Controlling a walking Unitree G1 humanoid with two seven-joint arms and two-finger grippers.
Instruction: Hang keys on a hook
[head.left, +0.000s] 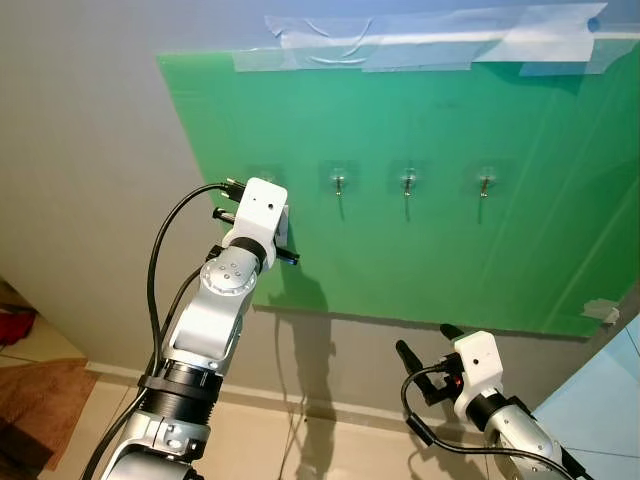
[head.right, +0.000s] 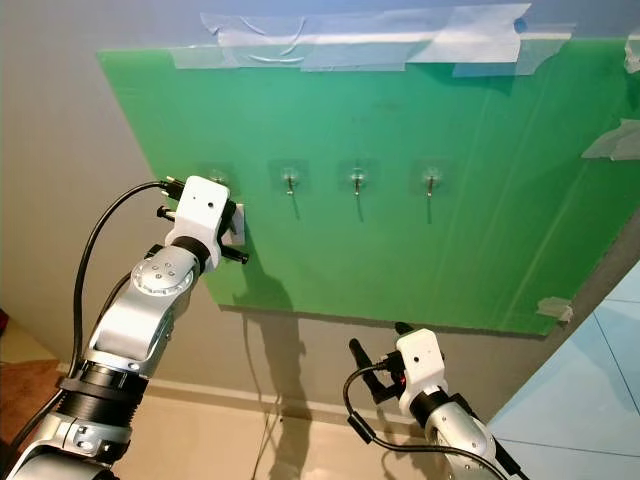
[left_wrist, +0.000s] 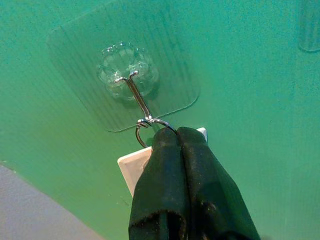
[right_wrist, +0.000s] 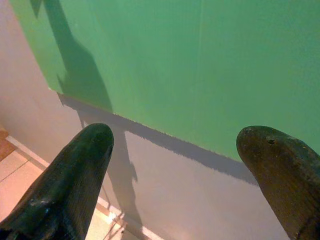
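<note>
A green board (head.left: 440, 260) is taped to the wall and carries a row of clear stick-on hooks (head.left: 339, 181). My left gripper (left_wrist: 178, 132) is raised to the leftmost hook (left_wrist: 134, 90) and is shut on a key set. Its wire ring (left_wrist: 150, 123) touches the lower end of the metal hook. Its white tag (left_wrist: 131, 169) lies flat against the board behind the fingers. Seen from the head, the left wrist (head.left: 257, 215) covers that hook, and the tag's edge (head.right: 238, 222) peeks out. My right gripper (right_wrist: 175, 140) hangs low at the right (head.left: 425, 352), open, holding nothing.
Three other hooks (head.left: 408, 180) (head.left: 485, 182) to the right are bare. Clear tape (head.left: 420, 40) holds the board's top edge. Below the board are a grey wall (head.left: 340, 360), a skirting and a tiled floor (head.left: 250, 440), with a brown rug (head.left: 40, 410) at the lower left.
</note>
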